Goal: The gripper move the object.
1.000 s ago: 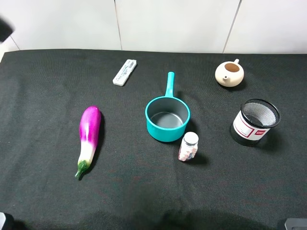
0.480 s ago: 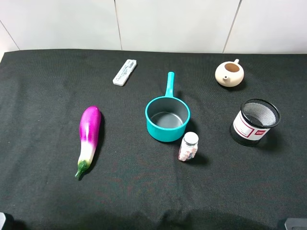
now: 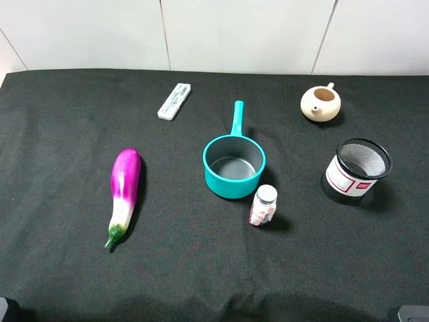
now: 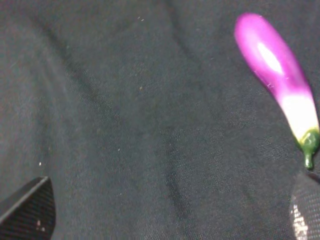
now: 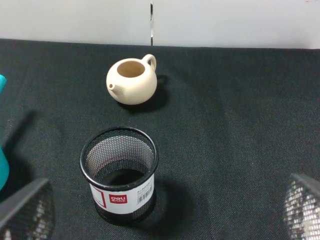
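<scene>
On the black-clothed table, near its middle, you have the teal saucepan sitting upright, its straight handle pointing toward the far edge and the white wall. Nothing grips it. The near side of the table in front of it is bare cloth, and there is wide open room between the pan and the eggplant lying well off to its left. Behind the pan, the cloth is free up to the far edge except for a white flat stick-like item off to the far left of the handle.

Watch the pan's near right: a small clear bottle with a white cap stands just beside the rim, possibly touching it. Further right, the black mesh cup stands apart, with the cream teapot behind it near the far edge.

Your left gripper shows only its two tips at the frame corners, jaws spread wide and holding nothing, over bare cloth beside the eggplant. Your right gripper likewise has its jaws wide apart and unloaded, facing the mesh cup.
</scene>
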Controlling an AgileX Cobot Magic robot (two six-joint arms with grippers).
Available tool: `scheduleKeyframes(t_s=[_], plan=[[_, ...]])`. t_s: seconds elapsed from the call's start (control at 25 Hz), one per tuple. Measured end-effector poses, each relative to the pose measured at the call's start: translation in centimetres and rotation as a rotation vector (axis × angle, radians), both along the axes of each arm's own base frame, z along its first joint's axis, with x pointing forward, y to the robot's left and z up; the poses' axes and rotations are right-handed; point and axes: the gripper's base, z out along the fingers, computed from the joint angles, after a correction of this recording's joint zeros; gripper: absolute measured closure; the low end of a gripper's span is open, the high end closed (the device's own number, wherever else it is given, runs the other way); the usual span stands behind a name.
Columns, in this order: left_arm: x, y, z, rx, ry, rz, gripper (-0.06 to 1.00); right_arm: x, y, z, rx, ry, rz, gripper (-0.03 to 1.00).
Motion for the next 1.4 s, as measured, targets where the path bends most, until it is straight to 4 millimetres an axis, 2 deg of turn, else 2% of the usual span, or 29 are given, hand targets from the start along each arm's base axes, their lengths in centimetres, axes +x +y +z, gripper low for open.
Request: scheduleKeyframes(t_s=[0.52,0.84,1.4], plan=[[-2.7,0.8,-3.6,-0.023,-0.078,0.150,-0.05,0.0,0.0,0.0,0.000,0.000,0.000,0.27],[-3.7,0.8,-3.6,-0.037,-0.165,0.144,-0.05,0.0,0.0,0.0,0.000,0.000,0.000,0.27],[-3.9,0.8,-3.7,-0.007,-0.182,0.112,-0.05,0.0,0.0,0.0,0.000,0.000,0.000,0.27]])
